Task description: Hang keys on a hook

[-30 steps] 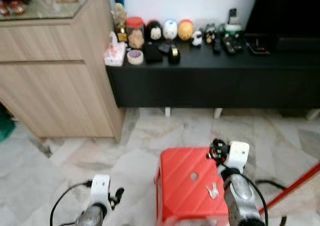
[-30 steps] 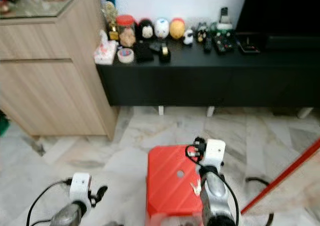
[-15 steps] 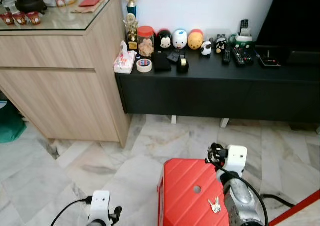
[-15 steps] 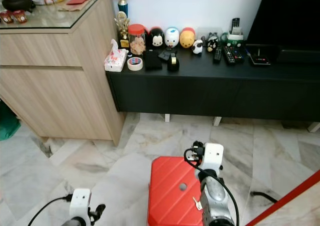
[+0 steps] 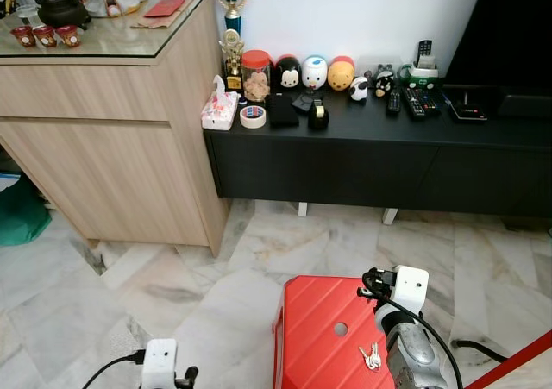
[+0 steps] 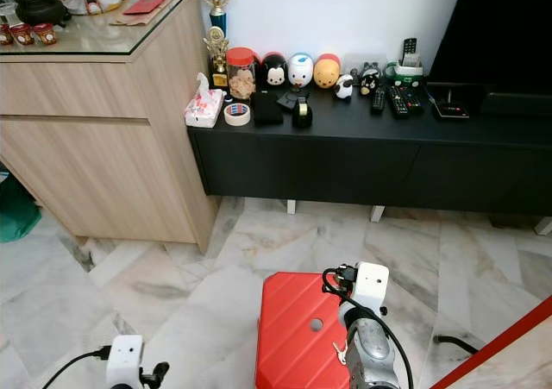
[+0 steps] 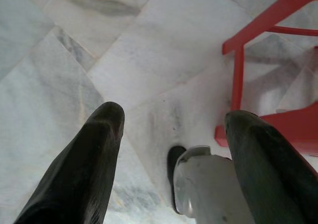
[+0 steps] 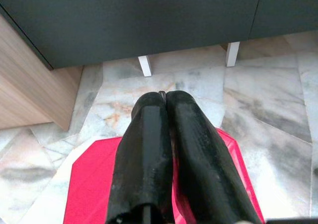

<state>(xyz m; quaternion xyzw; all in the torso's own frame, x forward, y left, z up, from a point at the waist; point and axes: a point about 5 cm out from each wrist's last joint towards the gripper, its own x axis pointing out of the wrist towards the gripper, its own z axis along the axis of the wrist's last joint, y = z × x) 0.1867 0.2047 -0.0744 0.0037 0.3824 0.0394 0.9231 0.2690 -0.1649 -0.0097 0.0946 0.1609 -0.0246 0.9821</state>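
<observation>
A red plastic stool (image 5: 323, 333) stands on the marble floor (image 5: 172, 277) and serves as the landmark here. The keys (image 5: 371, 355), a small silvery bunch, lie on the stool's top near its right edge, just right of the round hole in the middle of the seat. No end effector touches them.

The right arm reaches over the stool's right side, its white wrist housing above the keys. In the right wrist view the right end effector (image 8: 166, 96) has its two black fingers (image 8: 149, 149) pressed together with nothing between them, their tips over the far edge of the stool and pointing toward the floor beyond it.

The left arm hangs low, well to the left of the stool. In the left wrist view the left end effector (image 7: 171, 117) has its fingers spread wide apart and empty above the marble, with the stool's red legs off to one side; a pale rounded part shows between the fingers, probably the robot's own foot, though the view is too close to be sure.

Beyond the stool, against the white wall, runs a long black cabinet (image 5: 371, 147) carrying a tape roll (image 5: 252, 116), a tissue pack (image 5: 218, 111), round figurines (image 5: 315, 72) and remote controls (image 5: 414, 100). Left of it stands a taller wooden cabinet (image 5: 112, 139) with a glass top.
</observation>
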